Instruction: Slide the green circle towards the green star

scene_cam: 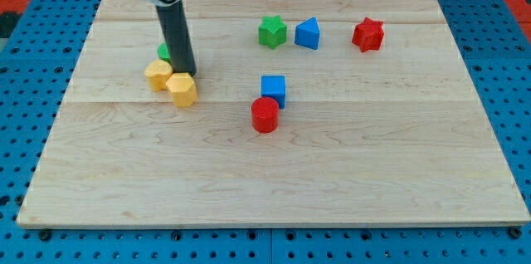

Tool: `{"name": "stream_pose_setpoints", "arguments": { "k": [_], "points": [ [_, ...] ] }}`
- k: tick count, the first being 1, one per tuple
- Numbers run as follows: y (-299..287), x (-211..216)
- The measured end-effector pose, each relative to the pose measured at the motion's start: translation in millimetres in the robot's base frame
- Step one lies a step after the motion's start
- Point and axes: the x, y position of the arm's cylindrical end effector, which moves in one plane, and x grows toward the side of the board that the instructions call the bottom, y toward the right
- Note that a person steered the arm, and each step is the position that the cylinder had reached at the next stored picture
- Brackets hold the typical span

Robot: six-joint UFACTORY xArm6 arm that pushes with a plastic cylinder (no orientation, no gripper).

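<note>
The green circle (164, 51) sits at the board's upper left, mostly hidden behind my dark rod. My tip (186, 73) rests on the board just right of and below the green circle, touching or nearly touching it. The green star (271, 31) stands at the upper middle, well to the right of the circle.
Two yellow blocks (158, 74) (181, 90) lie just below my tip. A blue block (308, 33) is right of the green star, a red star (367, 35) further right. A blue cube (273, 90) and a red cylinder (265, 115) sit mid-board. The wooden board (332, 181) lies on a blue pegboard.
</note>
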Motion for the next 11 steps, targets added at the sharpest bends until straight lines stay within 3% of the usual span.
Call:
{"name": "stream_pose_setpoints", "arguments": {
  "k": [2,3,4,5,7,9,10,11],
  "points": [
    [-30,-28],
    [-1,-38],
    [-8,-48],
    [-49,-34],
    [-42,-83],
    [37,-84],
    [39,-82],
    [-2,-55]
  ]
}}
